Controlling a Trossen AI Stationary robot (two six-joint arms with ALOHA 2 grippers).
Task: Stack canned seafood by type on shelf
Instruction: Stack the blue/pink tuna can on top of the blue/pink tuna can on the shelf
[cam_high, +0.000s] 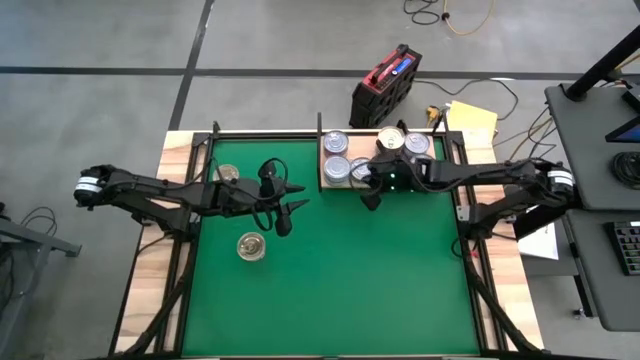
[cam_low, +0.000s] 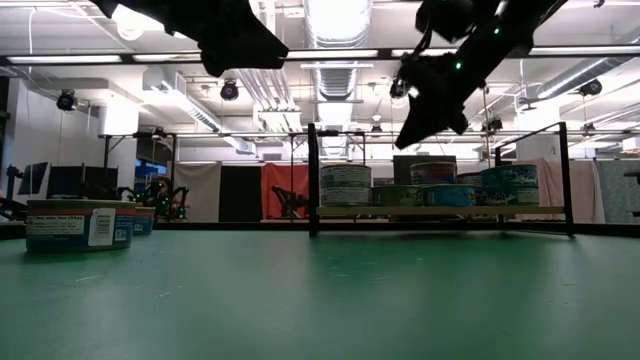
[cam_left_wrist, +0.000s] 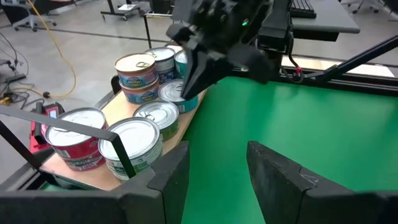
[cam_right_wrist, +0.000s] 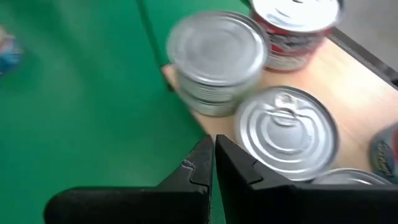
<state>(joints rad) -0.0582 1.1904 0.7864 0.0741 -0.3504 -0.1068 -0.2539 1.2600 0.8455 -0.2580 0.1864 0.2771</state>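
Most tins already sit stacked on the shelf at the far edge of the green surface; 2 tins remain out on its left side. The right gripper, jaws shut and empty, hangs just near of the shelf. The left gripper, jaws partly open and empty, hovers just beside those 2

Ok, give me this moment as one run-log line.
left gripper: open, empty, above mat | right gripper: shut, empty, at shelf front edge | cans on mat: can, second can | rest on shelf
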